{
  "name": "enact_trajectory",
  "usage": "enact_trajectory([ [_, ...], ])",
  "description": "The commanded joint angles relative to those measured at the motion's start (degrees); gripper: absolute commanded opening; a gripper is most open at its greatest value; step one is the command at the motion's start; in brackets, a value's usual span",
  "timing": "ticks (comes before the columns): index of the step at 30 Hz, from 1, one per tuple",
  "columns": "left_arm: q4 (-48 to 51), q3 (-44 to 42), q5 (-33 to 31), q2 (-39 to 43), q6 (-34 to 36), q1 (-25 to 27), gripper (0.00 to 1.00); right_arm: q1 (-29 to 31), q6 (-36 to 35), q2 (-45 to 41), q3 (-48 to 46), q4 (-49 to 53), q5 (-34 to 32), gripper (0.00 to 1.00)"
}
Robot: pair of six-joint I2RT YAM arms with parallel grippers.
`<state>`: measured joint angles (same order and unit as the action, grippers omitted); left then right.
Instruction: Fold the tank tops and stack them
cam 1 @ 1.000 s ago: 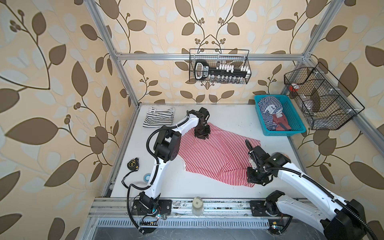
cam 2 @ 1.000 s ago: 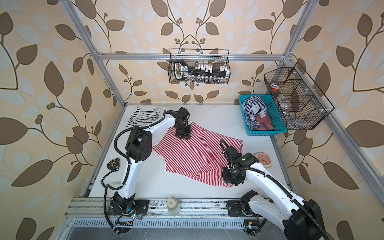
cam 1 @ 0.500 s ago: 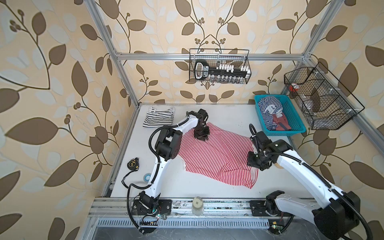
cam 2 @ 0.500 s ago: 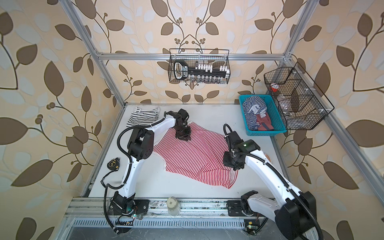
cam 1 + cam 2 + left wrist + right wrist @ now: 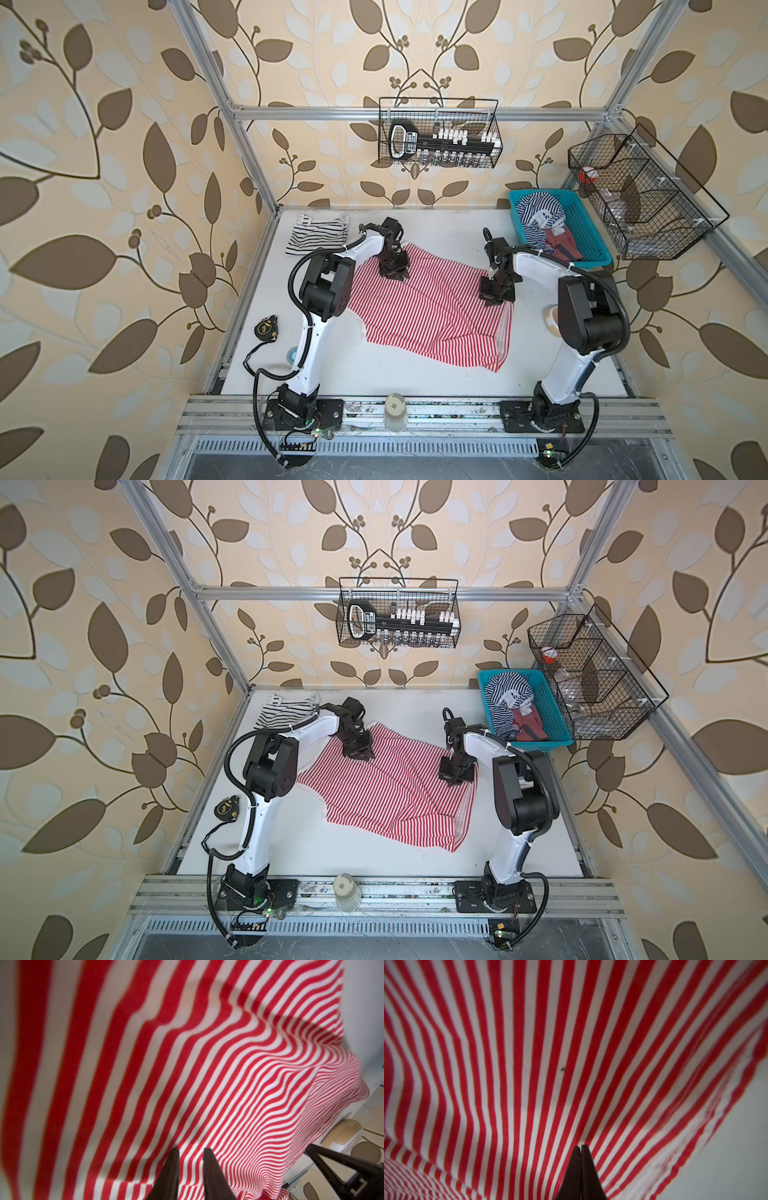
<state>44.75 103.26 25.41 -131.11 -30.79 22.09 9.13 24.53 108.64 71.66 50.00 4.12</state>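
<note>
The red-striped tank top [image 5: 428, 316] [image 5: 386, 796] lies spread across the middle of the white table. My left gripper [image 5: 397, 275] [image 5: 191, 1150] sits on its far left corner, fingers a narrow gap apart with striped cloth beneath them. At the cloth's right edge, my right gripper [image 5: 496, 300] [image 5: 580, 1146] is shut on the fabric. The stripes pull taut toward its tip, and the edge below it is turned up, showing the pale inside. The black-striped tank top [image 5: 316, 239] [image 5: 284, 712] lies folded at the far left corner.
A teal basket [image 5: 590, 232] with more clothes stands at the far right. Two wire baskets [image 5: 648, 199] hang on the frame. A tape measure [image 5: 266, 328] and a small tape roll [image 5: 293, 355] lie at the left edge. A jar [image 5: 395, 407] stands on the front rail.
My right gripper has moved from the cloth's near right corner toward the far right. The left gripper has stayed put.
</note>
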Motion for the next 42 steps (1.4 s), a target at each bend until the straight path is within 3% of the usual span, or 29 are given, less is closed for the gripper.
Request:
enact_trajectory([
  [1, 3.3, -4.2, -7.8, -1.3, -1.3, -2.8, 0.23, -0.8, -3.2, 6.5, 5.5, 1.6, 0.6, 0.0],
  [10, 3.3, -0.7, -7.5, -0.1, -1.6, -4.9, 0.24, -4.6, -6.4, 23.9, 26.7, 8.1, 2.0, 0.0],
  [22, 10.3, 22.1, -6.7, -11.6, 0.0, -6.5, 0.24, -6.5, -7.6, 37.0, 54.0, 14.9, 8.7, 0.0],
  [23, 11.2, 23.5, -6.6, -11.6, 0.3, -6.5, 0.24, -6.6, -7.8, 36.2, 54.0, 14.8, 8.9, 0.06],
  [25, 11.3, 23.7, -6.0, -9.5, 0.7, -6.5, 0.24, -6.6, -8.5, 31.7, 50.3, 12.4, 9.3, 0.24],
  [28, 9.5, 21.0, -4.4, -4.3, 0.7, -6.4, 0.25, -6.6, -8.5, 21.1, 39.2, 6.4, 9.8, 0.35],
  [34, 3.1, 18.7, 2.2, 2.4, -0.7, -4.8, 0.27, -5.9, -8.3, 1.3, 16.4, 2.5, 5.7, 0.39],
  [42, -8.1, 24.8, 14.9, -5.6, -8.5, -0.3, 0.27, -4.0, -6.1, -10.7, -3.2, 2.1, -0.3, 0.38],
])
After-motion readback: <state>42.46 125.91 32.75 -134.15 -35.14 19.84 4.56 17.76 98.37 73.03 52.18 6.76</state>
